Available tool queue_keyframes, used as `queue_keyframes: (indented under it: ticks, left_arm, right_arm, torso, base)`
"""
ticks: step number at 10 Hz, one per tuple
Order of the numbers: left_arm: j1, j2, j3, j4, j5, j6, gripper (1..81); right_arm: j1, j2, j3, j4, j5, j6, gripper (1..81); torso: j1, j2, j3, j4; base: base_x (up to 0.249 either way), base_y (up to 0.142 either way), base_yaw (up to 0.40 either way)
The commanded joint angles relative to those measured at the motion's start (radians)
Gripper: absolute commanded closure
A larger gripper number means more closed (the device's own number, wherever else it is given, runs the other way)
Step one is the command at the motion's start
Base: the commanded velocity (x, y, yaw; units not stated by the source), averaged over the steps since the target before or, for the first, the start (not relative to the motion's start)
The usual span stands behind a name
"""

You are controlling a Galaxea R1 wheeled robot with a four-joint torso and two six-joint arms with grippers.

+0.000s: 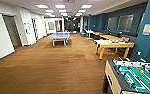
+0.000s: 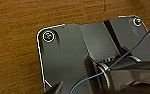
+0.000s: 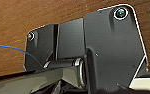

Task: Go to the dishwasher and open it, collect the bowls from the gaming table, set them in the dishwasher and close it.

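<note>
1. The robot is on the brown carpet (image 1: 53,65) of a long room, driving; I judge this the step of going for the bowls.
2. The gaming table (image 1: 113,44) stands ahead to the right, beyond the football table (image 1: 133,75); bowls on it are too small to make out.
3. Either hand's state: cannot tell.
4. The next move calls for steering right, clear of the football table's corner.

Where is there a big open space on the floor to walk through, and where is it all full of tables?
The widest bare stretch is the brown carpet, between the white wall on the left and the yellow-legged table on the right, running up to the blue table-tennis table. The right side is crowded: the table-football table sits close by, with a row of tables along the blue wall.
</note>
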Motion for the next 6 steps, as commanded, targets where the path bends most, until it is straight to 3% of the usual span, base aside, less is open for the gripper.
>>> queue_keyframes:
  ticks: [1,6]
  left_arm:
    - [-0.048,-0.003,-0.003,0.0,0.043,0.002,1.0]
    - [-0.048,-0.002,-0.003,-0.002,0.043,0.002,1.0]
  right_arm:
    - [0.045,0.005,0.001,-0.006,-0.046,-0.002,1.0]
    - [0.047,0.014,-0.005,-0.006,-0.046,-0.002,1.0]
  torso:
    - [0.0,0.0,0.0,0.0]
    - [0.0,0.0,0.0,0.0]
  base:
    - [0.185,0.0,0.0]
    - [0.185,0.0,0.0]
